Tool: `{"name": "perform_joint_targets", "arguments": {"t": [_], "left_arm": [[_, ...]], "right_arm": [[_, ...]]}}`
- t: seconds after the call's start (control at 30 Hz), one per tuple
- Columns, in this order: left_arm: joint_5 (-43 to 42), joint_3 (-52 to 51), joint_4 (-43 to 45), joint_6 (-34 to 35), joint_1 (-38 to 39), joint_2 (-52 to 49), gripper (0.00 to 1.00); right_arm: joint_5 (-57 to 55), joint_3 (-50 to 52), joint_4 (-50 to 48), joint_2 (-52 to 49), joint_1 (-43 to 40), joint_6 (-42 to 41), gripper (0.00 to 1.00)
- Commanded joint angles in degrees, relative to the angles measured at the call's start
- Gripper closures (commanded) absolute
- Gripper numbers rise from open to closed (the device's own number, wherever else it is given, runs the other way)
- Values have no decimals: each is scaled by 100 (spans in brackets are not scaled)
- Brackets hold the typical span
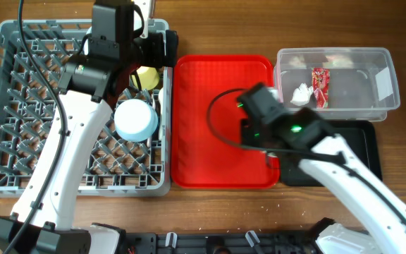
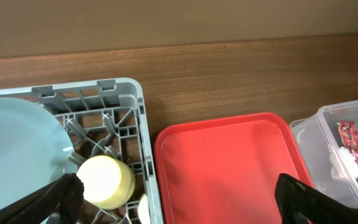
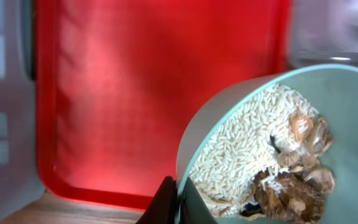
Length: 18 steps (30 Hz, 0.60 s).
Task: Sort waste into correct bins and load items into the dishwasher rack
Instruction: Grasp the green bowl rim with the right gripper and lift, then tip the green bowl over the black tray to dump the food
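My right gripper (image 3: 176,190) is shut on the rim of the pale blue bowl (image 3: 347,93), which is tilted and holds white rice and brown food scraps (image 3: 291,183). In the overhead view it (image 1: 256,130) is over the red serving tray's right edge, beside the black tray (image 1: 361,152), and my arm hides the bowl. My left gripper (image 2: 179,199) is open and empty over the dishwasher rack's (image 1: 5,106) back right corner (image 2: 135,99). The yellow cup (image 2: 104,180) and pale blue plate (image 2: 11,155) sit in the rack. The red wrapper (image 1: 321,86) and white tissue (image 1: 303,92) lie in the clear tub (image 1: 386,81).
The flat red serving tray (image 1: 203,141) lies between the rack and the bins and has nothing loose on it. A black cable loops over its right half. Bare wooden table runs behind the rack and along the front edge.
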<state>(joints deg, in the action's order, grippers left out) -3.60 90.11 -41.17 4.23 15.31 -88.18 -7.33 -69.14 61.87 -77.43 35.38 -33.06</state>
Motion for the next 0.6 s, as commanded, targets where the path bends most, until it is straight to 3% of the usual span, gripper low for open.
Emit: {"name": "perform_joint_targets", "arguments": {"t": [0.0, 0.07, 0.33, 0.57], "left_arm": [[-90, 13, 11, 76, -4, 0, 0], [-87, 13, 11, 76, -4, 0, 0], [-90, 13, 11, 74, -4, 0, 0], [-90, 13, 13, 76, -4, 0, 0]], "right_arm": [[144, -61, 133, 151, -914, 214, 96], [1196, 192, -87, 149, -1827, 896, 96], [4081, 1353, -483, 149, -4857, 2282, 96], [6332, 2004, -796, 149, -6570, 3543, 96]]}}
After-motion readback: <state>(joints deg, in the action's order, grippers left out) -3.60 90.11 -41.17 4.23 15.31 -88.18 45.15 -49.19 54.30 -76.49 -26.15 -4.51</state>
